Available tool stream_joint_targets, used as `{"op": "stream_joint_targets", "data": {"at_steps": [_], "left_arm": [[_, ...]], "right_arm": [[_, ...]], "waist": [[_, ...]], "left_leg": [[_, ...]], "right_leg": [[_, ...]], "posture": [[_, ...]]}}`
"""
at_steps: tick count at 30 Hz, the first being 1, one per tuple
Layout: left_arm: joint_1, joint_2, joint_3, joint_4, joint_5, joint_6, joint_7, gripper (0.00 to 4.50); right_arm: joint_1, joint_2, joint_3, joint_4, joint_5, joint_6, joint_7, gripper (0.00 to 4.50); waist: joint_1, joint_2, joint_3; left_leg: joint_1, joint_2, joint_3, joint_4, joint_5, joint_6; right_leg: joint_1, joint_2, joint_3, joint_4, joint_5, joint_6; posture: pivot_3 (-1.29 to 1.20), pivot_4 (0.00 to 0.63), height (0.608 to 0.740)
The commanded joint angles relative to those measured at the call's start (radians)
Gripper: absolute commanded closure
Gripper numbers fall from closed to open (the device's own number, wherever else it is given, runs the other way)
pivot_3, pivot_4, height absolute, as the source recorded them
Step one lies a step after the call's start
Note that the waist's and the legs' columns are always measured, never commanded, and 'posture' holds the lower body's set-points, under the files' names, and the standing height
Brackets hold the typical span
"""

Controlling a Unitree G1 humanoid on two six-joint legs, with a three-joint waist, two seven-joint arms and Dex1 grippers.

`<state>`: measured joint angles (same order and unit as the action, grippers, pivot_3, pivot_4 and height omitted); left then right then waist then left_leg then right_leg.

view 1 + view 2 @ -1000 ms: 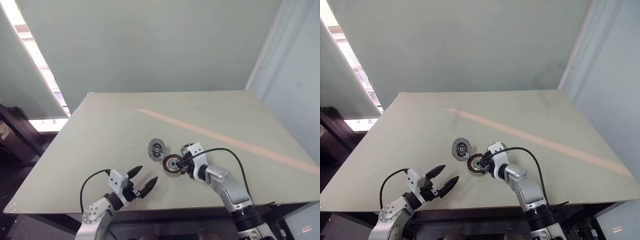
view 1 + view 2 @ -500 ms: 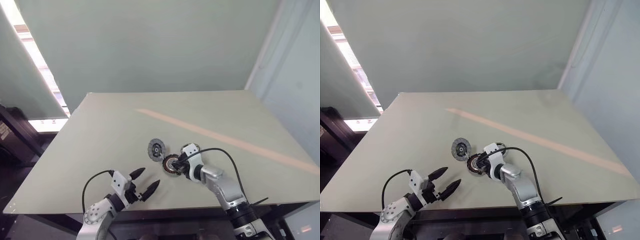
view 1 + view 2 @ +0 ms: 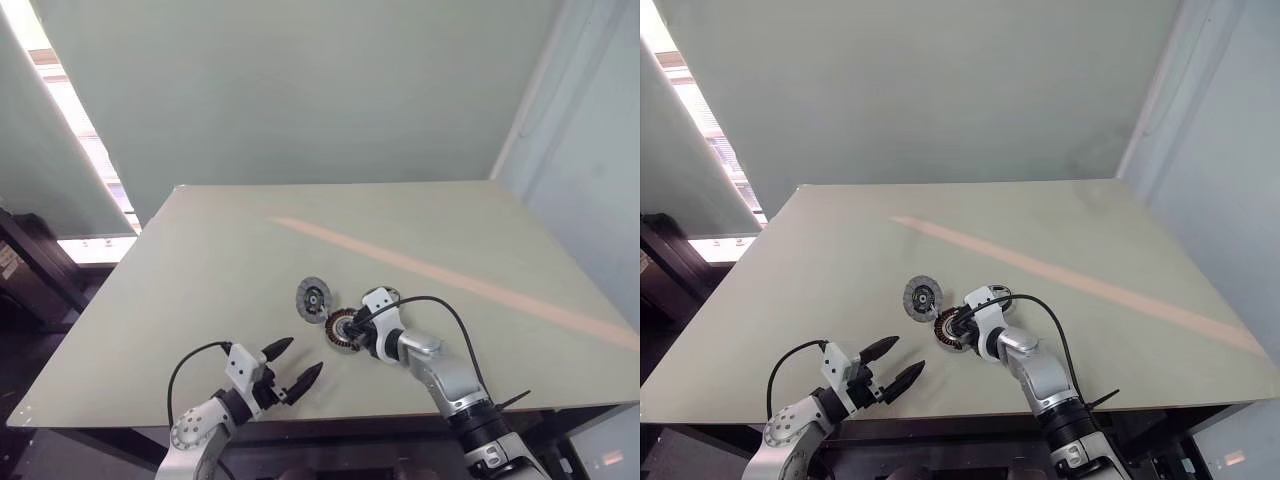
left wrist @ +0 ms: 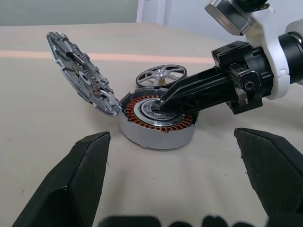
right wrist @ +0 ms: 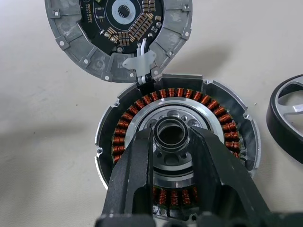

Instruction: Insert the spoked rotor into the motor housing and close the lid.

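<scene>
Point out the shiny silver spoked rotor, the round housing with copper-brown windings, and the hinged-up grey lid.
Shiny silver spoked rotor (image 4: 161, 74): left wrist view, on the central hub.
Round housing with copper-brown windings (image 5: 222, 124): right wrist view, on the winding ring.
Grey round lid (image 5: 75, 38): right wrist view, on the rim.

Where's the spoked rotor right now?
The spoked rotor lies flat on the table, just behind the motor housing in the left wrist view, on the robot's right of it and apart from the right gripper.

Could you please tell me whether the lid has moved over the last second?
No. The lid sits at the same spot against the table's pale stripe, still beside the housing.
</scene>
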<state>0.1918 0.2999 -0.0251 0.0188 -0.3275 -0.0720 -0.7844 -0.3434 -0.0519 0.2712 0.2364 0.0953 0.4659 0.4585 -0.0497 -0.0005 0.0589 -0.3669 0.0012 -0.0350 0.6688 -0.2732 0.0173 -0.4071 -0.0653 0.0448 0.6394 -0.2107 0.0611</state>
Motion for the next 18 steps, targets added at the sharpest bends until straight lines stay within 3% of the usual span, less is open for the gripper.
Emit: {"op": "stream_joint_targets", "data": {"at_steps": [1,18], "left_arm": [[-0.006,0.006,-0.001,-0.039,0.003,-0.015,0.002,0.00],[-0.001,0.010,-0.003,-0.044,0.003,-0.017,0.003,0.00]], "right_arm": [[-0.031,0.010,0.001,-0.006,-0.007,-0.029,0.004,3.70],[-0.041,0.011,0.005,0.031,-0.030,-0.055,0.008,3.70]], "waist": [[0.000,0.000,0.000],[0.000,0.000,0.000]], "left_leg": [[0.000,0.000,0.000,0.000,0.000,0.000],[0.000,0.000,0.000,0.000,0.000,0.000]], "right_leg": [[0.000,0.000,0.000,0.000,0.000,0.000],[0.000,0.000,0.000,0.000,0.000,0.000]], "posture": [[0.00,0.000,0.740],[0.00,0.000,0.740]]}}
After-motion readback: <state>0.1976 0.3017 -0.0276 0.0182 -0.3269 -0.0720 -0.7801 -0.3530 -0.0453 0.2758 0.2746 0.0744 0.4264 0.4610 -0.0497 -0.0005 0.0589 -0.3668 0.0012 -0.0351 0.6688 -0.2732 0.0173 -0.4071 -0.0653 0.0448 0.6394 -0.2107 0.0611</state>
